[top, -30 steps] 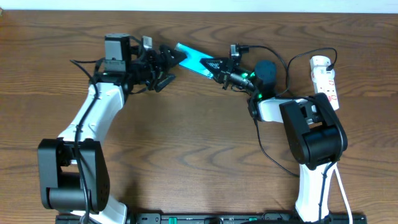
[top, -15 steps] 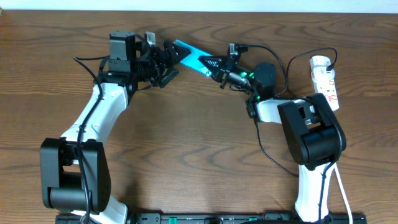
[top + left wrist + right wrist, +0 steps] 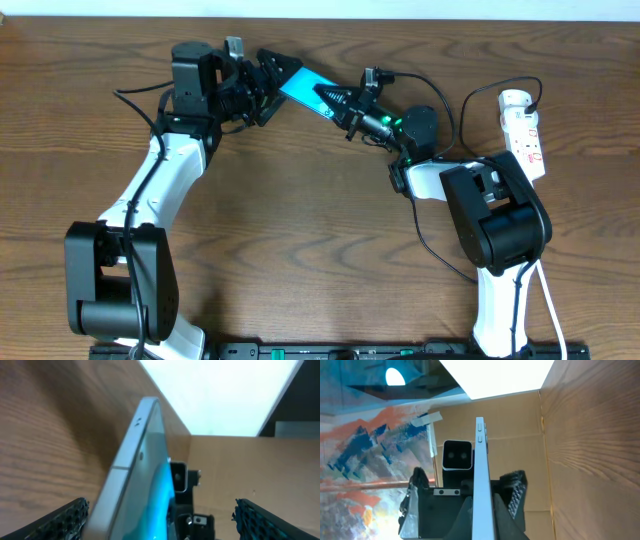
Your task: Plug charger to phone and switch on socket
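The phone (image 3: 303, 91), teal screen up, is held off the table at the back centre. My right gripper (image 3: 340, 104) is shut on its right end. In the right wrist view the phone (image 3: 482, 470) stands edge-on, clamped between the two dark pads of that gripper (image 3: 483, 522). My left gripper (image 3: 272, 72) is open and straddles the phone's left end. In the left wrist view the phone (image 3: 134, 465) lies between the spread fingers (image 3: 64, 519), nearer the left one. The white socket (image 3: 525, 128) lies at the right. The charger (image 3: 490, 87), a thin black cable, leaves the socket's top; its tip is hidden.
The right arm's base (image 3: 497, 215) stands in front of the socket, with black cable looping on the table (image 3: 432, 255) beside it. The left arm's base (image 3: 115, 290) is at the front left. The table's back edge (image 3: 320, 18) runs close behind the phone.
My left gripper has moved back until its open fingers straddle the phone's left end. The right gripper has shifted the phone slightly left and toward the back.
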You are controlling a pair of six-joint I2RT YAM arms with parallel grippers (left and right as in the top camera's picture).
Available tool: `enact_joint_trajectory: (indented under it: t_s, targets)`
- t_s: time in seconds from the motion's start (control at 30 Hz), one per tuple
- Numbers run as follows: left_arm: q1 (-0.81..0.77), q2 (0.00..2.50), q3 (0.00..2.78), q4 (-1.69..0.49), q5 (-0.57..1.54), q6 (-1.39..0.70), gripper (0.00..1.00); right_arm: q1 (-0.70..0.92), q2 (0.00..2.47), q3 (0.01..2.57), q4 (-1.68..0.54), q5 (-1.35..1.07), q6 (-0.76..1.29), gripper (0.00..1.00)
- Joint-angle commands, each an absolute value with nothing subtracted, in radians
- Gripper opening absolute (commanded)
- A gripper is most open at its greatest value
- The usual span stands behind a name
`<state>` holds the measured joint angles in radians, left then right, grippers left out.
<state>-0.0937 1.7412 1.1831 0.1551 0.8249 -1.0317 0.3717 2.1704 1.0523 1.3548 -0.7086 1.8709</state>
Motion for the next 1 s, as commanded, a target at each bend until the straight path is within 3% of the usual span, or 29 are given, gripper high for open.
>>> enact_joint_trajectory:
  t_s: [0.0,0.2,0.77,0.97]
  targets:
    - [-0.097,1.74,1.146,0.244,0.789,-1.105,0.93,0.375,2.173,1.066,1.37,-0.662,1.885,0.01]
    - [-0.126,1.742,1.049,0.494,0.712,-1.217,0.93,0.374,2.173,1.066,1.381,-0.625,1.907,0.01]
    - [-0.144,1.746,1.045,0.526,0.702,-1.238,0.93,0.381,2.173,1.068,1.38,-0.634,1.894,0.01]
    - [-0.144,1.746,1.045,0.555,0.691,-1.297,0.7,0.381,2.173,1.068,1.37,-0.634,1.875,0.01]
